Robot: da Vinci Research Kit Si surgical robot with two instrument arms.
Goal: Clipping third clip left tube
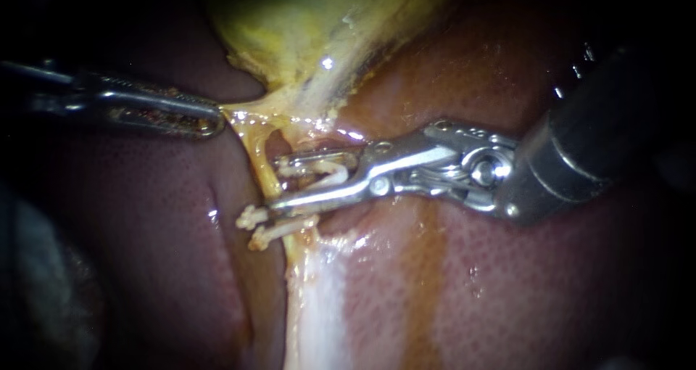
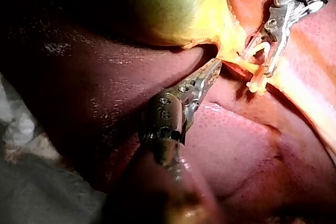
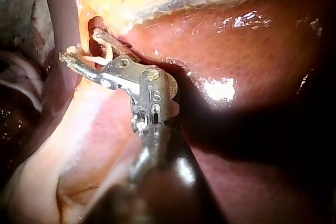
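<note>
Yellow tissue [image 1: 243, 112], centre-left: left instrument [image 1: 216, 120] jaws clamp it taut. Right instrument [image 1: 277, 183] jaws, apart, carry white clip [image 1: 326, 173] not yet around left tube [image 1: 262, 163]; seat it square, clear of placed clips [image 1: 254, 219], before closing.

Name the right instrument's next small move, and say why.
Probably move the right instrument further left, jaws open, to bring its clip around the tube. The clip sits open between its jaws, seemingly not yet around the tube, next to two closed clips, and the left instrument holds the tissue taut.
</note>
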